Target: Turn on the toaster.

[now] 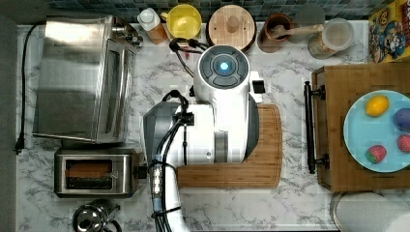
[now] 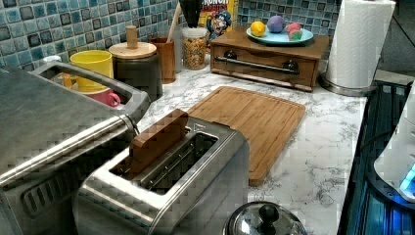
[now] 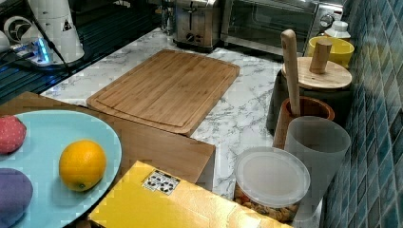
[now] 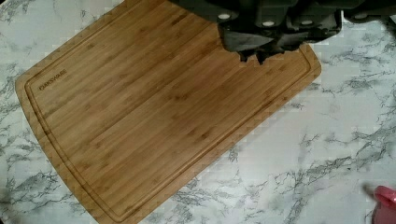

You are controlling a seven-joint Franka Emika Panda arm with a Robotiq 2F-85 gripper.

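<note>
A robot arm point(image 1: 220, 121) hangs over a bamboo cutting board point(image 1: 263, 159) at the middle of the top view, while the toaster point(image 1: 94, 172) waits at the lower left of that frame, on the marble worktop point(image 1: 295, 203) just below a larger toaster oven point(image 1: 82, 79). In the wrist view the dark tool point(image 4: 259, 56) sits at the upper edge of the frame above the board; whether it is open or closed cannot be told.

The lever point(image 1: 141, 171), a small black tab on the toaster's end nearest the board, looks not yet pressed. To do this step well, the arm would likely need to travel to that end, set the tool squarely on top of the tab, and press straight down until it latches, without shoving the light body sideways.

The toaster is a boxy brushed-steel unit with two long slots; a brown slice point(image 2: 157, 138) stands tilted in one, jutting above the rim.
</note>
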